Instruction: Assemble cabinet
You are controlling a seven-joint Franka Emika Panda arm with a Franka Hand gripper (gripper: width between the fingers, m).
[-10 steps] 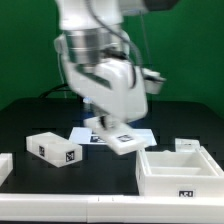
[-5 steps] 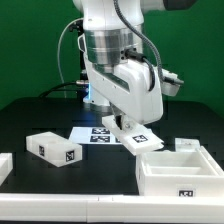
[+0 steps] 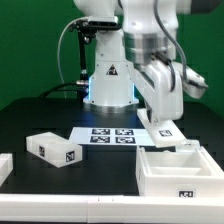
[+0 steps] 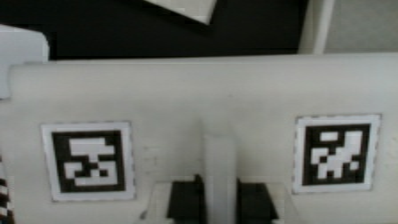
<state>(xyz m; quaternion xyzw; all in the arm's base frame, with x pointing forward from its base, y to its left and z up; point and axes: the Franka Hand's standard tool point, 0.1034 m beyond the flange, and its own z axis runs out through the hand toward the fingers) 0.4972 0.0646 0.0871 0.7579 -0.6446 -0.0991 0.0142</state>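
My gripper is shut on a white cabinet panel and holds it above the table, just behind the big open white tray at the front of the exterior view's right. In the wrist view the panel fills the picture with two tags on it. The dark fingers close on a thin ridge in its middle, around my gripper. A small white tagged block lies on the table on the exterior view's left.
The marker board lies flat in the middle of the black table. Another white piece shows at the left edge. The robot base stands behind the board.
The arm has swung toward the exterior view's right with the panel in it, uncovering the marker board. The panel now hangs behind the open tray.
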